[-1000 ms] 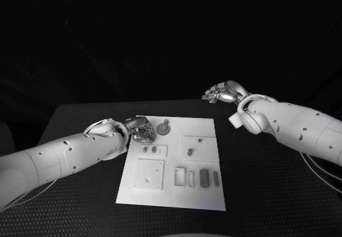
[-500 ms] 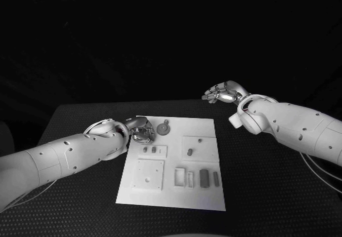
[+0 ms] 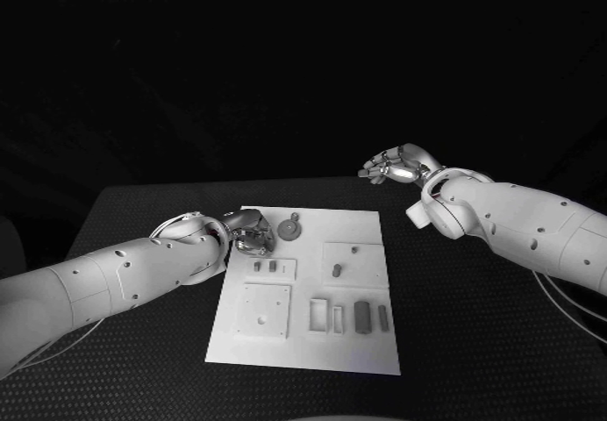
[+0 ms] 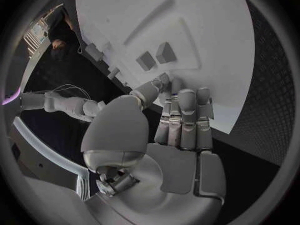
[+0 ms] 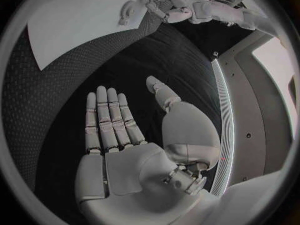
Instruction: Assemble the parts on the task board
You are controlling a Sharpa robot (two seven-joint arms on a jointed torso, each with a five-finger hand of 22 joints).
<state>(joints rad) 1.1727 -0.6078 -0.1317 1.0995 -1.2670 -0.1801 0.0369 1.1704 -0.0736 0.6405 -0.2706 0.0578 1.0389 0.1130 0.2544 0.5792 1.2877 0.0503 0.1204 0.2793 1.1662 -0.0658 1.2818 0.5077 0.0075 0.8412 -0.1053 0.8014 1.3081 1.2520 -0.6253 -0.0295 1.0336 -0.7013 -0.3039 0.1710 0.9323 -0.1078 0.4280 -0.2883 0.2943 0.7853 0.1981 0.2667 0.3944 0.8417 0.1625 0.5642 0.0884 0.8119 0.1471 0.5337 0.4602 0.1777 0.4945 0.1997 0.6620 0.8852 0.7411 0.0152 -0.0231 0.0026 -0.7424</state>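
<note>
The board [image 3: 303,289] lies flat mid-table, with small parts [image 3: 363,314] lying on it or standing in its recesses and a round part [image 3: 289,230] near its far edge. The left hand [image 3: 251,232] hovers over the board's far left corner, fingers curled nearly closed; the right hand [image 3: 396,167] is raised beyond the board's far right corner, well apart from it, fingers spread and empty. The parts appear small, rigid and light, probably smooth enough to slip, so each is best pinched across its narrow sides.
</note>
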